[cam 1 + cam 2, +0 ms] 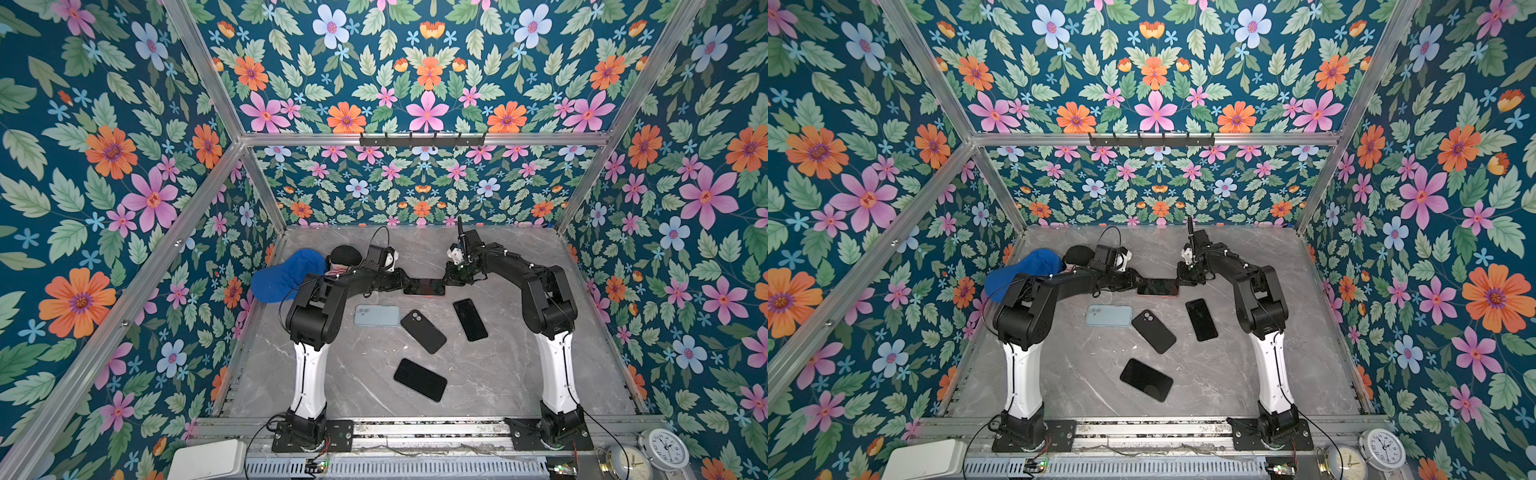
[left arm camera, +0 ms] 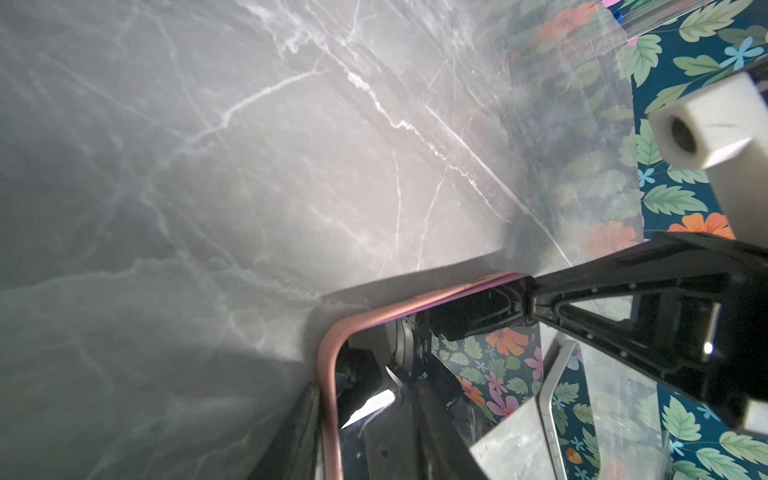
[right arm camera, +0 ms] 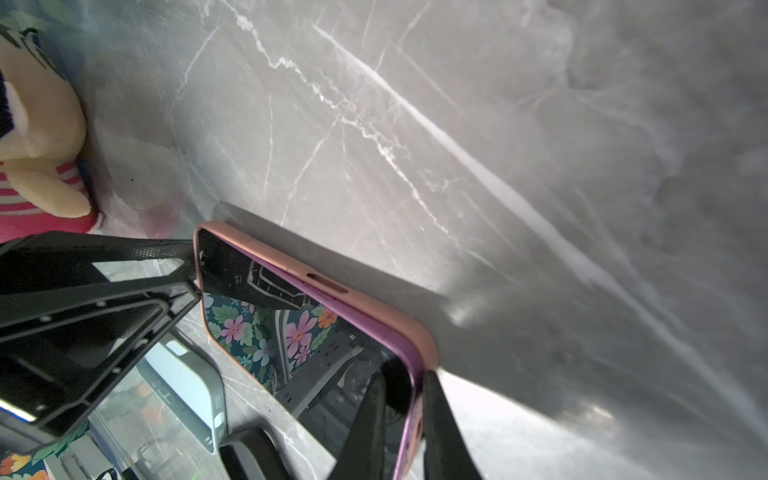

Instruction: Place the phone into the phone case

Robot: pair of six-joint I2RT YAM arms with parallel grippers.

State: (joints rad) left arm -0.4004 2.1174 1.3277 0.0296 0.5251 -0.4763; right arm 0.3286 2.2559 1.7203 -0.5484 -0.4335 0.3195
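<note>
in both top views the phone point(image 1: 424, 286) lies in its pink phone case point(image 1: 424, 295) toward the back middle of the table point(image 1: 519, 374). the left gripper point(image 1: 405, 284) is at one short end and the right gripper point(image 1: 445, 279) at the other, so neither end can slide while the rim is worked. a black phone point(image 1: 419, 379) lies well apart, nearer the arm bases.

in the left wrist view one left finger point(image 2: 297, 436) stands against the outside of the pink rim. its partner is lost among reflections in the screen, yet the fingers look narrowed on that end. a band of shadow under the case suggests it is raised (my judgement, not certain).

in the right wrist view the right fingers point(image 3: 365, 424) are nearly together, pinching the rim at a corner. a purple strip shows between screen and rim there, so that edge may not be fully seated. the pinch is probably meant to press it home.
</note>
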